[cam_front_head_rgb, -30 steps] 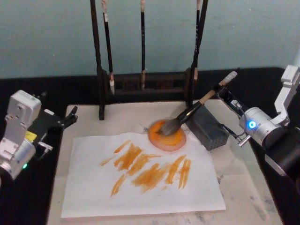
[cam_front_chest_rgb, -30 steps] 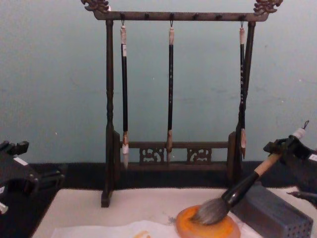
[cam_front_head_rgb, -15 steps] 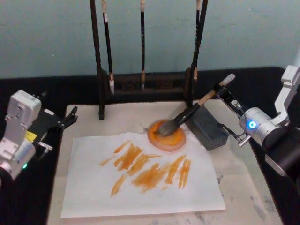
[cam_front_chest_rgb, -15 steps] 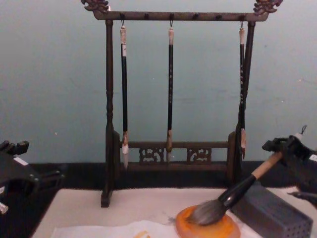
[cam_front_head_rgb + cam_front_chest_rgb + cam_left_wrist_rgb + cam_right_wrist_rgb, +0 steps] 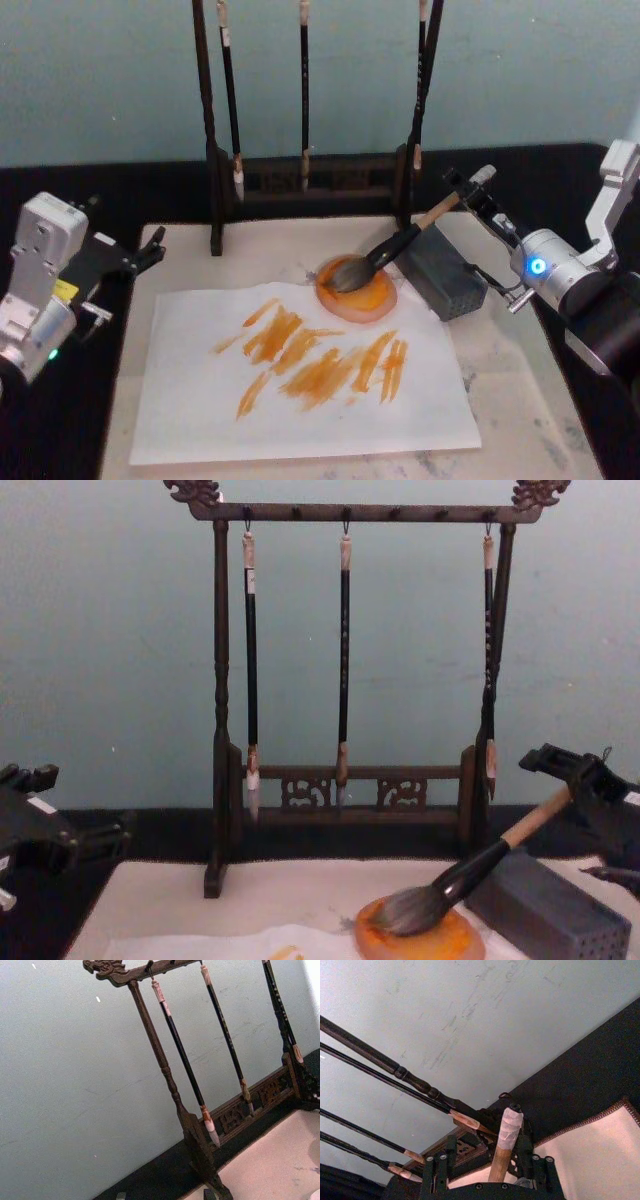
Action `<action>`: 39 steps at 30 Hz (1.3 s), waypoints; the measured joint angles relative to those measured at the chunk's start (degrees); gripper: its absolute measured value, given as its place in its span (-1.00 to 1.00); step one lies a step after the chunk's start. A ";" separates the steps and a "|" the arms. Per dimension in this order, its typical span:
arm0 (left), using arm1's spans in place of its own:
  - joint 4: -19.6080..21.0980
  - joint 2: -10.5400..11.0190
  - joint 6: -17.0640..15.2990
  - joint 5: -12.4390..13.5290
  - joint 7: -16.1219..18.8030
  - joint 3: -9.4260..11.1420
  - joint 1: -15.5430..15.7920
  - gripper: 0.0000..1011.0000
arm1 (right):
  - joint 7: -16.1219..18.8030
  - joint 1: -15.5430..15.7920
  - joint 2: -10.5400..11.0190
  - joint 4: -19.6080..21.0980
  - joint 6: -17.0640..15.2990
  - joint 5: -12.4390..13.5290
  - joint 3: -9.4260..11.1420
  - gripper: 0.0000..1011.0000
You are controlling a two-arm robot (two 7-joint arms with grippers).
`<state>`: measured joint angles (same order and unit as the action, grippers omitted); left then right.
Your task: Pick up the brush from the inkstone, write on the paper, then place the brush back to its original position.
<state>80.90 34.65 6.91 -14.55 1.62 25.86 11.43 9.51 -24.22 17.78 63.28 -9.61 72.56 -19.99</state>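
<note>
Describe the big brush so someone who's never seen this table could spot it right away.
Start at the tall wooden brush rack at the back of the cream mat. Just in front sits a round orange inkstone. The brush lies tilted across it, bushy grey tuft in the dish, tan handle leaning on the grey block, far thicker than the three thin hanging brushes.

Grey-tufted, tan-handled brush [image 5: 385, 253], orange inkstone [image 5: 372, 298], white paper [image 5: 200, 400] streaked orange

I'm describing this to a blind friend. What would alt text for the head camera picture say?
The right gripper sits around the handle end of the brush, whose grey tuft rests in the orange inkstone while its handle leans on a grey block. Nearer, the paper bears orange strokes; the left gripper waits at the mat's left edge.
</note>
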 joint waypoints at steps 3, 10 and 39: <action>0.00 0.00 0.00 0.00 0.00 0.00 0.00 0.98 | 0.00 0.00 0.00 0.00 -0.01 0.00 0.00 0.66; 0.00 0.00 0.00 0.00 0.00 0.00 0.00 0.98 | -0.01 0.00 0.00 0.00 -0.02 0.00 0.00 0.98; 0.00 0.00 0.00 0.00 0.00 0.00 0.00 0.98 | -2.81 8.56 5.74 12.56 0.94 0.87 -0.57 0.98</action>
<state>80.90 34.65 6.91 -14.55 1.62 25.86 11.43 6.70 -15.66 23.52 75.84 -8.67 73.43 -20.56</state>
